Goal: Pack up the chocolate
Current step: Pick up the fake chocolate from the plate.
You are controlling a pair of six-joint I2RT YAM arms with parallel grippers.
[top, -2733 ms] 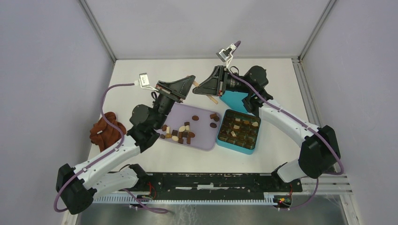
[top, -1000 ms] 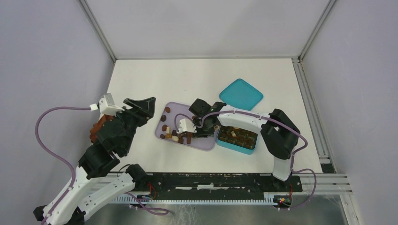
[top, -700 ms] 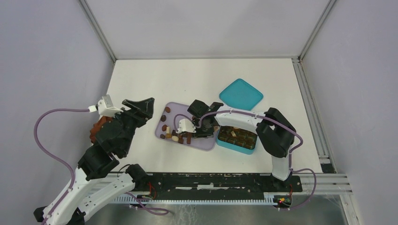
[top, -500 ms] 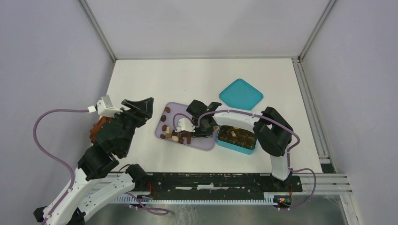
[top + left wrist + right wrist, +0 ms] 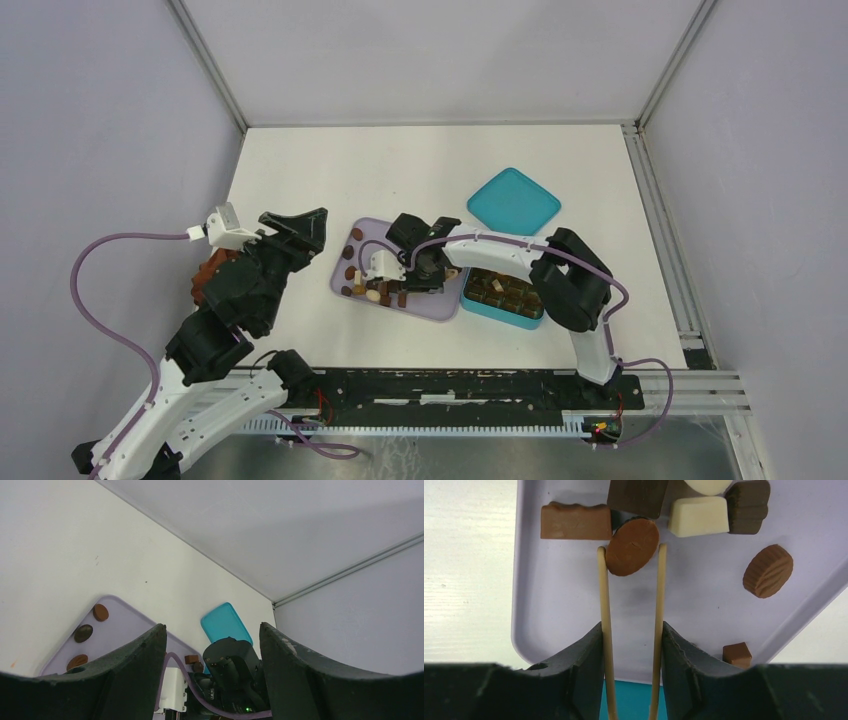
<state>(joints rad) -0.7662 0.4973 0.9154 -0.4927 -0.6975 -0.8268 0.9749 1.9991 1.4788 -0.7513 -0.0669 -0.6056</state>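
Loose chocolate pieces (image 5: 380, 288) lie on a lilac tray (image 5: 443, 303); a few sit in a mostly empty teal box (image 5: 505, 296). My right gripper (image 5: 408, 278) is low over the tray, shut on a pair of thin wooden tongs (image 5: 605, 600). The tong tips flank a round mid-brown chocolate (image 5: 632, 546), touching its sides. My right gripper's fingers (image 5: 584, 665) press the tongs from both sides. My left gripper (image 5: 300, 222) is open and empty, raised left of the tray; in the left wrist view (image 5: 212, 635) it looks across the tray (image 5: 120, 625) at the right arm.
A teal lid (image 5: 513, 200) lies behind the box. A rust-brown cloth lump (image 5: 204, 277) sits at the table's left edge under my left arm. Near the tong tips lie a brown bar (image 5: 576, 522), a white piece (image 5: 698, 516) and a ridged round piece (image 5: 768, 570).
My right arm came from the back of the table down over the tray and edged left. My left arm pulled back to the left, then stayed still.
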